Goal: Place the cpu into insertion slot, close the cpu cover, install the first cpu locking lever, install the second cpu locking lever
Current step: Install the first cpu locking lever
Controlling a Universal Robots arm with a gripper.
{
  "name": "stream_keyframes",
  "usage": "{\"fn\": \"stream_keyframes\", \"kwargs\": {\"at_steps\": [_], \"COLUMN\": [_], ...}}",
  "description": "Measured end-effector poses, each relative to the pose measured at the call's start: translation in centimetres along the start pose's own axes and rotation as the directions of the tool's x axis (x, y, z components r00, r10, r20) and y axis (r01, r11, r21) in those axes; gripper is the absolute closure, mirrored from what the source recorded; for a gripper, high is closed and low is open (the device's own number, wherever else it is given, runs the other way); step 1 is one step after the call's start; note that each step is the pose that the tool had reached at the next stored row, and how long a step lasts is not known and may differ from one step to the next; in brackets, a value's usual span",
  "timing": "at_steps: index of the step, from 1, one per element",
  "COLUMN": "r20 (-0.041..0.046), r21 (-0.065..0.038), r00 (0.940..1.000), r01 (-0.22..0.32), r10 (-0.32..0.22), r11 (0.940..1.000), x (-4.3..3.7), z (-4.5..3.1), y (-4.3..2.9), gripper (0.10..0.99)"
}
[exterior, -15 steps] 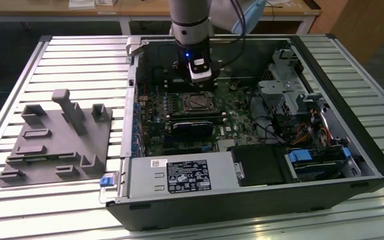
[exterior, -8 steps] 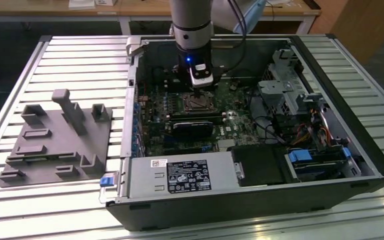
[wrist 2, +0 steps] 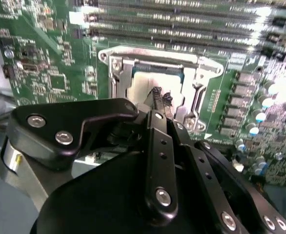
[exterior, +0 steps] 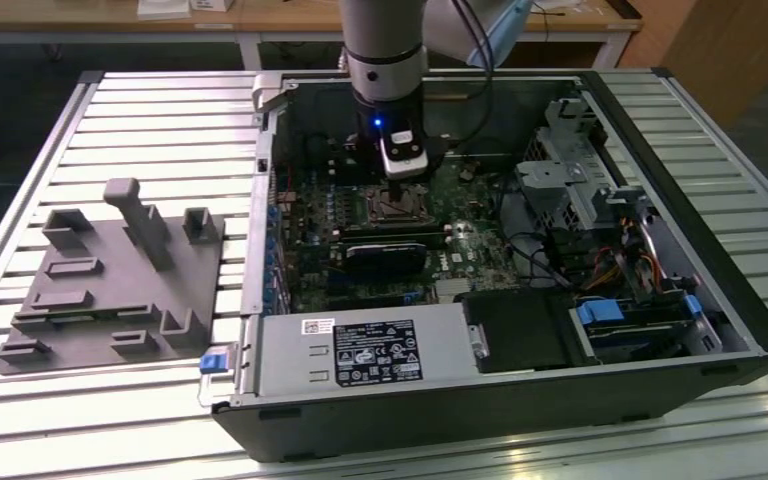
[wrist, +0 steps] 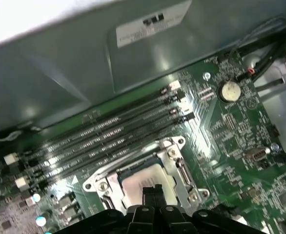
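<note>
The robot arm [exterior: 381, 50] comes down from above into an open computer case [exterior: 518, 250] that lies on a slatted metal table [exterior: 131, 130]. Its pincer [exterior: 394, 185] hangs right over the insertion slot [exterior: 398, 205] in the middle of the green motherboard [exterior: 458, 250].

In both wrist views the cpu [wrist: 145, 183] lies flat inside the insertion slot [wrist: 143, 178], with its dull silvery top facing up. The cpu cover [wrist: 179, 168], a thin silvery frame, lies down around the chip, so the metal top shows through its square window. In the second wrist view the cpu [wrist 2: 148, 85] and the cover [wrist 2: 118, 73] look the same, with the silvery surround of the slot [wrist 2: 157, 53] around them.

The 2 thin black fingertips [wrist 2: 157, 95] of the pincer [wrist 2: 161, 97] stand close together, clenched, just above the edge of the chip. I cannot tell if they touch it, and nothing shows between them. In the first wrist view the fingertips [wrist: 153, 191] also sit together over the near edge of the chip.

The long black memory slots [wrist: 109, 136] run just beside the slot, on the side toward the case wall. In the exterior view a black card [exterior: 387, 255] lies near the slot, and a grey power supply box [exterior: 357, 355] stands at the near side of the case. A grey plastic holder [exterior: 111, 290] lies on the table at the exterior view's left, well apart from the case.
</note>
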State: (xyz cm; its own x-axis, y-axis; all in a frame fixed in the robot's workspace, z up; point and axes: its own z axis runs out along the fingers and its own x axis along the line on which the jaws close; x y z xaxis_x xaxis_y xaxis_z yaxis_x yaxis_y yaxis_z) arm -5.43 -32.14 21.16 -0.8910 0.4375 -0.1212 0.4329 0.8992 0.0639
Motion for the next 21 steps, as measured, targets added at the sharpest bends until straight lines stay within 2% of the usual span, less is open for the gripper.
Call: {"fn": "stream_keyframes", "kwargs": {"at_steps": [1, 2, 3, 7, 17, 21], "r20": [0.0061, 0.0103, 0.0118, 0.0115, 0.0107, 0.0087], "r21": [0.013, 0.021, 0.025, 0.024, 0.023, 0.023], "r00": [1.0000, 0.9999, 0.9999, 0.9997, 0.9994, 0.9994], "r01": [0.003, 0.006, 0.010, 0.019, 0.031, 0.034], "r10": [-0.003, -0.006, -0.010, -0.020, -0.032, -0.034], "r11": [0.9999, 0.9997, 0.9997, 0.9995, 0.9993, 0.9992], "x": [0.00, 0.00, -0.01, -0.06, -0.42, -0.74], "z": [0.00, -0.01, -0.03, -0.40, -2.37, -2.42], "y": [0.00, 0.00, 0.00, 0.03, 0.21, 0.37], "gripper": [0.980, 0.980, 0.980, 0.980, 0.980, 0.980]}}
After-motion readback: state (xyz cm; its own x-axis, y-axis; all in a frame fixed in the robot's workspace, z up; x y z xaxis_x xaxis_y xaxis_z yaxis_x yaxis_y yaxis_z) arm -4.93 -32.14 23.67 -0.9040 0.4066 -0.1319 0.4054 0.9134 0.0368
